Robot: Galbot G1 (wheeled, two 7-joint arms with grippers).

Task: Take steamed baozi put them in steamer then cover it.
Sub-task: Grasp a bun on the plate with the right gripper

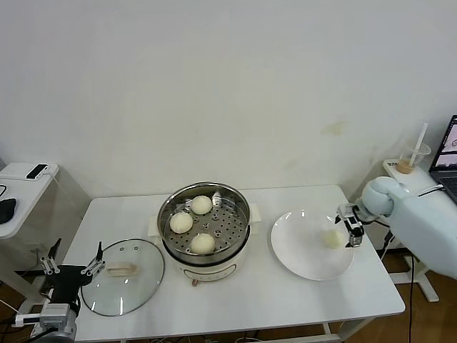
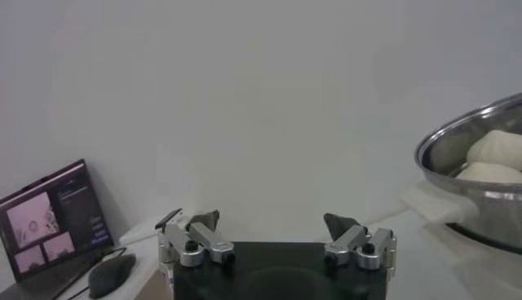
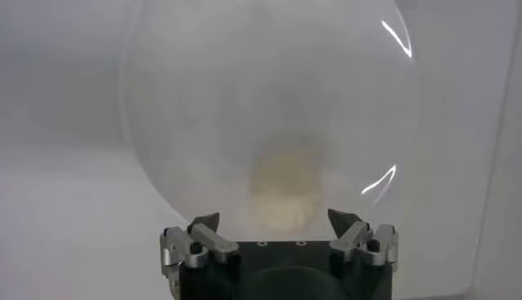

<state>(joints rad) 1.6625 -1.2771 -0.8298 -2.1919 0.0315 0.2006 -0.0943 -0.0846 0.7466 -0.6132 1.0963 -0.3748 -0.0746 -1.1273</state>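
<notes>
The steel steamer (image 1: 239, 207) stands mid-table on its white pot base and holds three steamed baozi (image 1: 202, 205). A fourth baozi (image 1: 333, 239) lies on the white plate (image 1: 296, 246) to the right. My right gripper (image 1: 348, 226) hovers just over that bun with its jaws open; in the right wrist view the gripper (image 3: 275, 218) straddles the bun (image 3: 281, 194) without touching it. The glass cover (image 1: 136, 286) lies flat on the table at the left, handle up. My left gripper (image 1: 71, 263) waits open beside the cover's left rim; in the left wrist view the gripper (image 2: 273, 222) holds nothing.
A side table (image 1: 18, 193) with a phone stands at far left. At far right are a drink cup with a straw (image 1: 413, 158) and a laptop (image 1: 448, 153). The left wrist view shows the steamer's rim (image 2: 457, 138) and a second laptop (image 2: 53, 216).
</notes>
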